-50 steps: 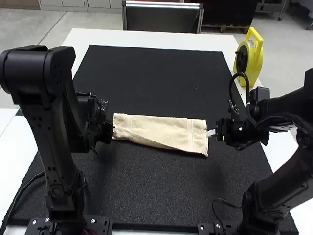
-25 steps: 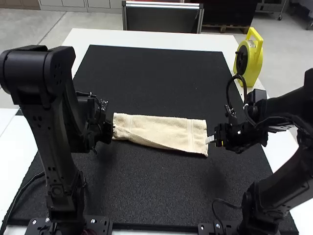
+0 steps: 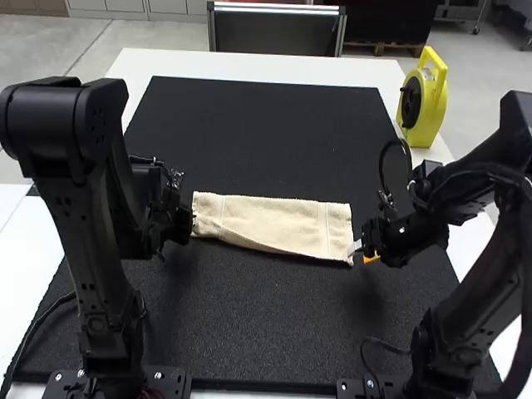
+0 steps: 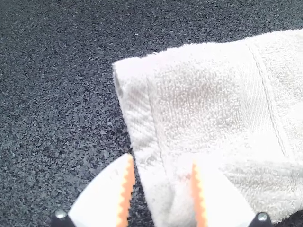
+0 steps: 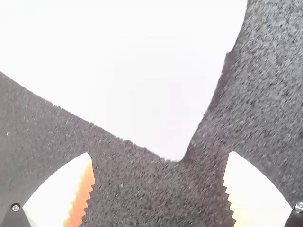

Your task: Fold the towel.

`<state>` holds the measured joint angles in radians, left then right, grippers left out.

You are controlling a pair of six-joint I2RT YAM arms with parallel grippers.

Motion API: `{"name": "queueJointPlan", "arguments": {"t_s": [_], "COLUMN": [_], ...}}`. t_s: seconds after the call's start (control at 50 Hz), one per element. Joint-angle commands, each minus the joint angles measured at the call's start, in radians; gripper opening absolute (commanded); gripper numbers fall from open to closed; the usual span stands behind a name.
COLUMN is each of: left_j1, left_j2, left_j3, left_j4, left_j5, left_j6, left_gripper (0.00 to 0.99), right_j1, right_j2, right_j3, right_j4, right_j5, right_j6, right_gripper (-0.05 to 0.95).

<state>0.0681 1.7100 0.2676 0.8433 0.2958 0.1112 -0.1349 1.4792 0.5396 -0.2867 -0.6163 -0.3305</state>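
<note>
Cream terry-cloth towel [image 3: 274, 223]; rough, matt black mat [image 3: 266, 324]

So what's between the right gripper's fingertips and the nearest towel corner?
Bare dark mat: in the right wrist view, it separates each fingertip of the right gripper from the towel's corner.

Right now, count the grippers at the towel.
2: in the high view, the left gripper at the left end of the towel, the right gripper by its near right corner.

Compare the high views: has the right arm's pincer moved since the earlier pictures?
Yes; the right pincer moved down the view, toward the near-right corner of the towel.
</note>
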Motion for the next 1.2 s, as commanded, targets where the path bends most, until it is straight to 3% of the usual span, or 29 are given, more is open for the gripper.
{"name": "queueJointPlan", "arguments": {"t_s": [0.0, 0.72, 0.88, 1.18], "left_j1": [0.006, 0.012, 0.013, 0.013], "left_j2": [0.017, 0.027, 0.028, 0.027], "left_j3": [0.018, 0.019, 0.018, 0.019], "left_j4": [0.011, 0.025, 0.025, 0.033], "left_j5": [0.016, 0.025, 0.028, 0.036], "left_j6": [-0.013, -0.011, -0.013, -0.015], "left_gripper": [0.325, 0.325, 0.325, 0.325], "right_j1": [0.015, 0.141, 0.138, 0.086], "right_j2": [0.027, 0.105, 0.110, 0.089], "right_j3": [0.036, 0.043, 0.042, 0.103], "right_j4": [0.009, 0.110, 0.118, 0.073], "right_j5": [0.020, 0.027, 0.033, 0.020], "right_j6": [-0.012, 0.047, 0.045, 0.036], "right_gripper": [0.64, 0.64, 0.59, 0.64]}}
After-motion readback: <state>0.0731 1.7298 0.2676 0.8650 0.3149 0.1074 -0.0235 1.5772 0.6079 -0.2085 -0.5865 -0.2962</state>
